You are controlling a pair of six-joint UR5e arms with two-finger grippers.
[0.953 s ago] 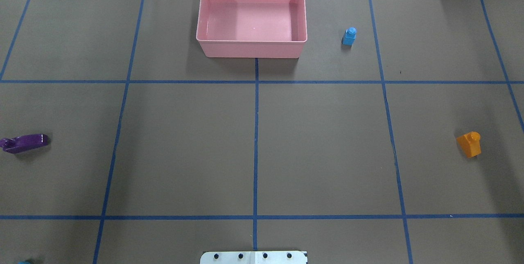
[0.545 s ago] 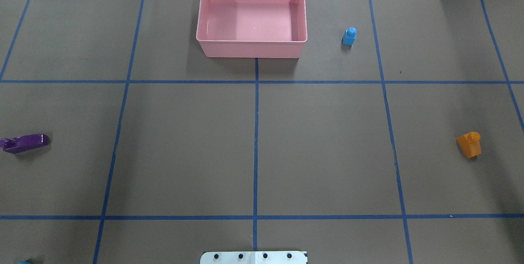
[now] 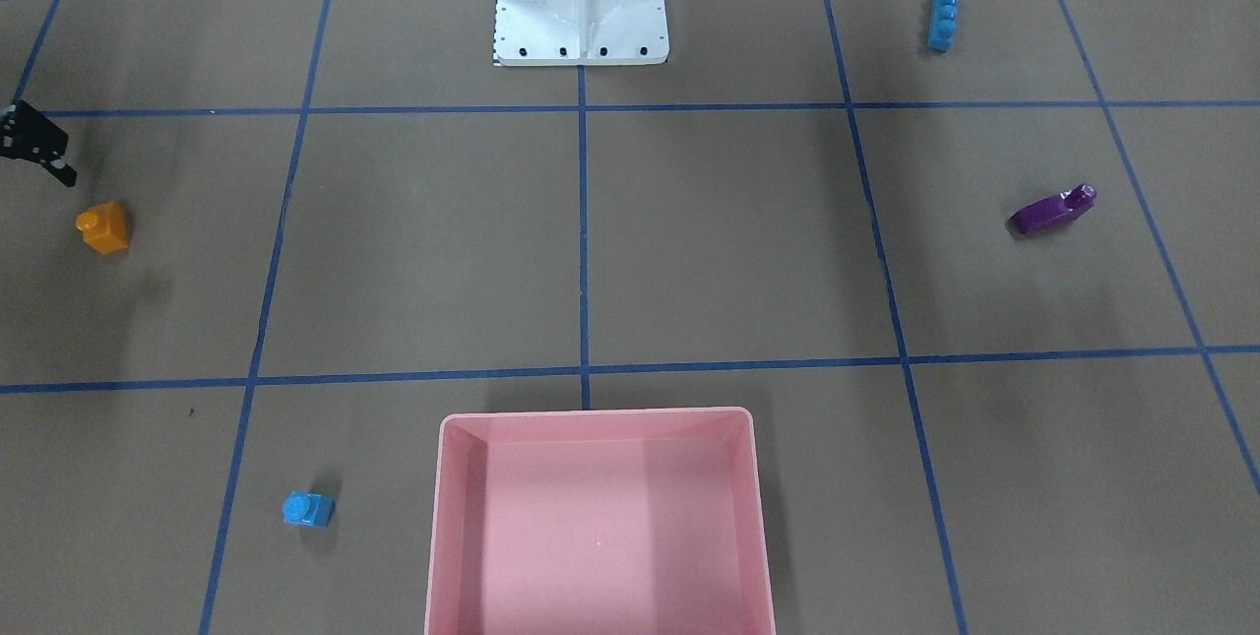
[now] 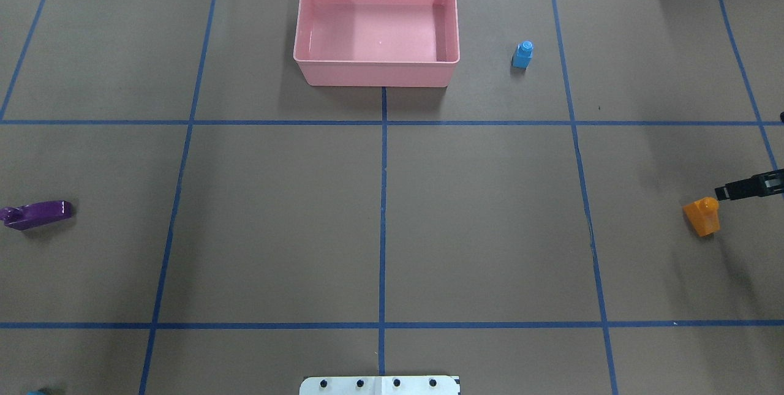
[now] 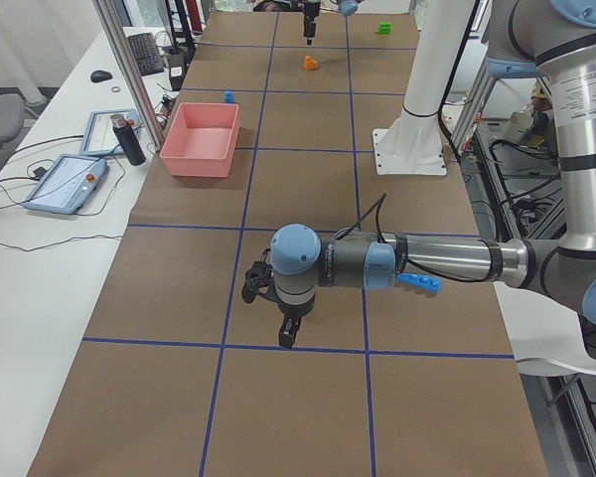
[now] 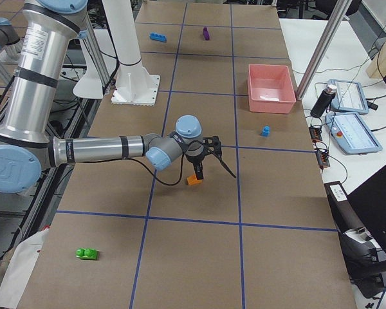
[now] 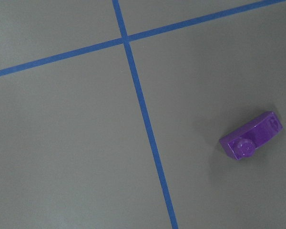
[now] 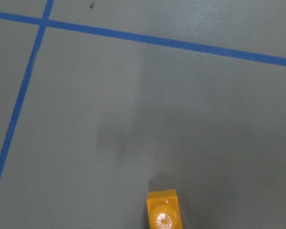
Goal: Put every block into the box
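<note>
Cropping overhead hides most of right gripper (image 6: 215, 174) by orange block (image 6: 193, 181).

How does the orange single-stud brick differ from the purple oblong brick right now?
Shape: the orange single-stud plastic brick is short and blocky; the purple oblong plastic brick is longer and lower, with its stud at one end. Place: the orange brick sits on the robot's right side, the purple brick on its left. Both rest on the brown table, outside the empty pink plastic box.
</note>
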